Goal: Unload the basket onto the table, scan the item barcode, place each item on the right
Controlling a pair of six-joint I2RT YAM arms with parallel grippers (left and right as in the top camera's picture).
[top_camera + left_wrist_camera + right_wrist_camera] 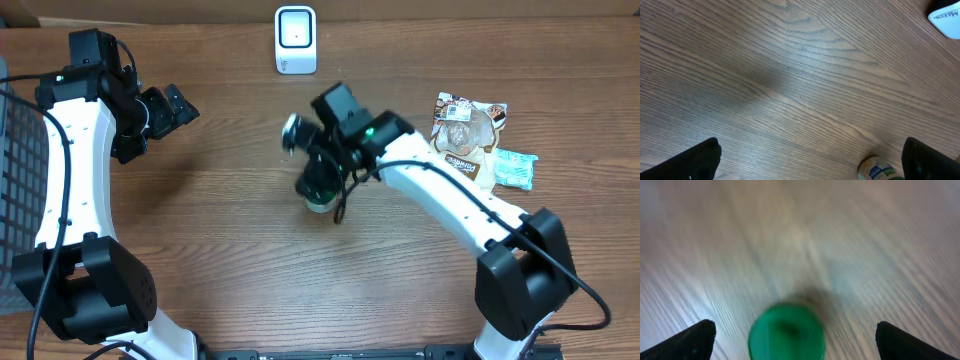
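- At mid-table, a green-capped bottle [319, 203] sits directly beneath the right gripper [320, 185]; whether it stands or lies cannot be told.
- From the right wrist camera, the blurred green cap [786, 332] shows between two fingertips [692, 340] spread wide, with bare wood on either side and no contact.
- Behind the bottle, near the table's far edge, a white scanner [295, 40] stands upright.
- To the right, snack packets [470, 135] lie flat on the wooden table [230, 250], well apart from the bottle.
- On the left, the left gripper [168, 110] hangs over bare wood, jaws wide and holding nothing; its camera catches the bottle's pale end [877, 170] at the lower edge.
- A dark mesh basket [20, 160] lines the left border.
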